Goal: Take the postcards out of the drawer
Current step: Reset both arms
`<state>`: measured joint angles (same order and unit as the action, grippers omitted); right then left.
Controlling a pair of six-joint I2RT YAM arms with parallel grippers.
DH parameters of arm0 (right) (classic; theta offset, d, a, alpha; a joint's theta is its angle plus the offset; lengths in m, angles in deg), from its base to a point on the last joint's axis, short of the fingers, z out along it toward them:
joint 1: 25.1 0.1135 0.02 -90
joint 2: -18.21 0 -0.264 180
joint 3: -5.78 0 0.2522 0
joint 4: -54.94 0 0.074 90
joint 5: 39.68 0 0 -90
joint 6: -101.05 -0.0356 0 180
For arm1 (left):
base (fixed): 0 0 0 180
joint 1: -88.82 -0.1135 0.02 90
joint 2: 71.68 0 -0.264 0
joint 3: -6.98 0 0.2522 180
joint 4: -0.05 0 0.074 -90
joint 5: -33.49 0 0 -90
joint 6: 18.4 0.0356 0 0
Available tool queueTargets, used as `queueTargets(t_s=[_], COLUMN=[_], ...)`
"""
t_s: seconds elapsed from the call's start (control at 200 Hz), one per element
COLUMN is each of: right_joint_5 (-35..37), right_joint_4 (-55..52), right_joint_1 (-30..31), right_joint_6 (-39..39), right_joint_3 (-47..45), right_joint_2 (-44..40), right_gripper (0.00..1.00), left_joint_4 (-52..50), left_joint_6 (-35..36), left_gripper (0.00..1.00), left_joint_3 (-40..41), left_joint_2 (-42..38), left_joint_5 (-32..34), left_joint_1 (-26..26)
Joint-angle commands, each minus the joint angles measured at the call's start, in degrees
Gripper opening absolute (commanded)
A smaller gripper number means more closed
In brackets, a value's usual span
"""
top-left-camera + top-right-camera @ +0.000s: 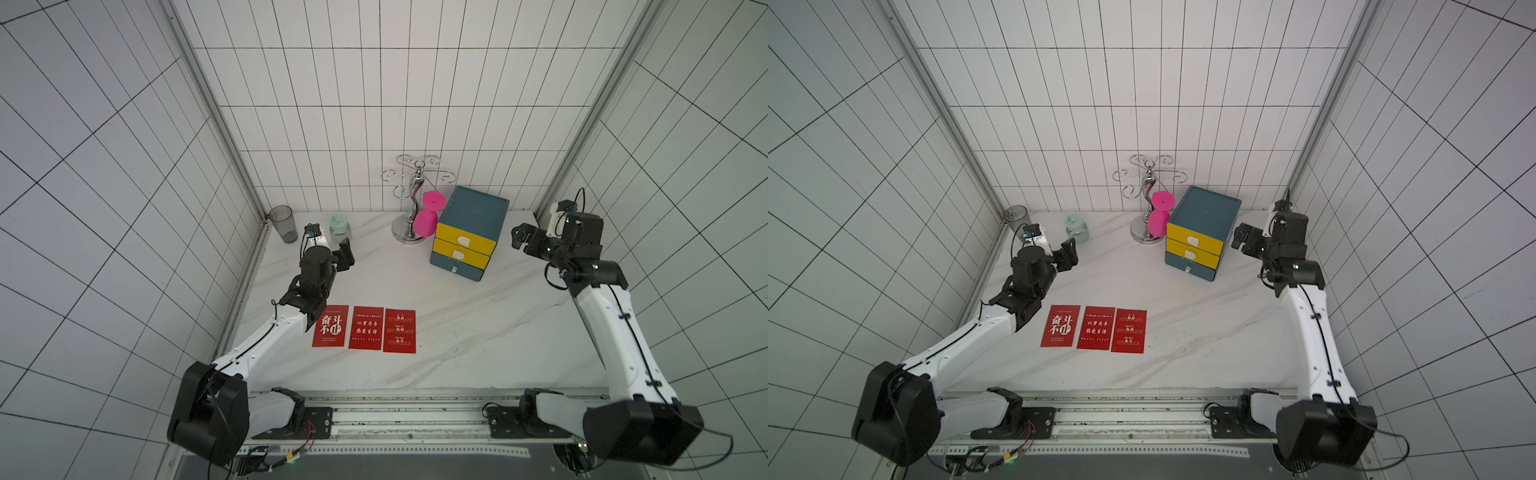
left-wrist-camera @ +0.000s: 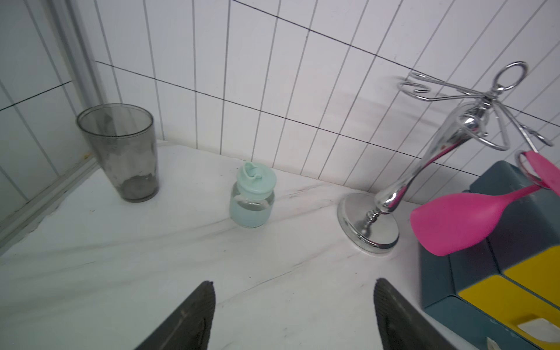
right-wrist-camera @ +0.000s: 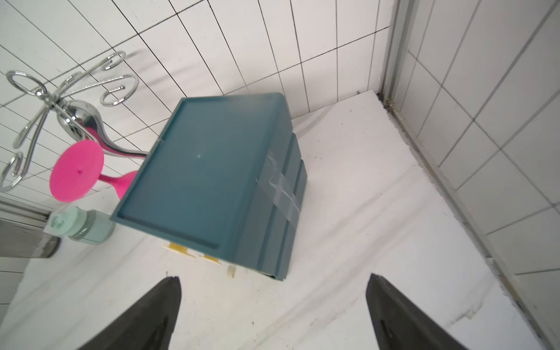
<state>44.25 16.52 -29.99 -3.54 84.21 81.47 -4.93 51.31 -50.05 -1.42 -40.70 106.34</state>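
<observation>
Three red postcards with white lettering lie flat side by side on the marble table, near its front left: one (image 1: 330, 326), one (image 1: 366, 328) and one (image 1: 400, 331), seen in both top views (image 1: 1096, 328). The teal drawer unit (image 1: 469, 232) with yellow drawer fronts stands at the back right, all its drawers pushed in. My left gripper (image 1: 347, 253) hangs open above the back left of the table, away from the cards, with nothing between its fingers (image 2: 194, 315). My right gripper (image 1: 519, 237) is open and empty to the right of the drawer unit (image 3: 212, 169).
A grey tumbler (image 1: 283, 223) stands in the back left corner, with a mint lidded jar (image 1: 340, 226) beside it. A chrome glass rack (image 1: 413, 199) holds a pink goblet (image 1: 430, 216) just left of the drawer unit. Tiled walls close in three sides.
</observation>
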Motion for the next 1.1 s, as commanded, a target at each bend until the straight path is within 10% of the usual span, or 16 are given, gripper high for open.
queueTargets(t_s=[0.0,0.27,0.865,1.094], right_joint_5=[6.96,5.00,5.82,3.94], right_joint_4=[14.20,50.52,98.65,75.20], right_joint_1=[-0.30,-0.21,0.31,0.48], right_joint_6=[4.25,7.68,9.00,10.41], right_joint_3=[-15.34,-47.10,-52.06,-42.61], right_joint_2=[-7.19,-12.90,27.71,24.09], right_gripper=[0.99,0.99,0.99,0.98], left_joint_4=[-0.57,11.44,18.01,20.18], left_joint_6=[3.50,8.87,10.12,11.49], left_gripper=[0.82,0.91,0.93,0.95], left_joint_3=[2.99,11.45,12.63,15.33], left_joint_2=[-0.44,2.10,12.50,9.79], left_joint_5=[3.38,9.42,4.79,-0.34], left_joint_1=[-2.12,-3.97,-11.74,-12.09])
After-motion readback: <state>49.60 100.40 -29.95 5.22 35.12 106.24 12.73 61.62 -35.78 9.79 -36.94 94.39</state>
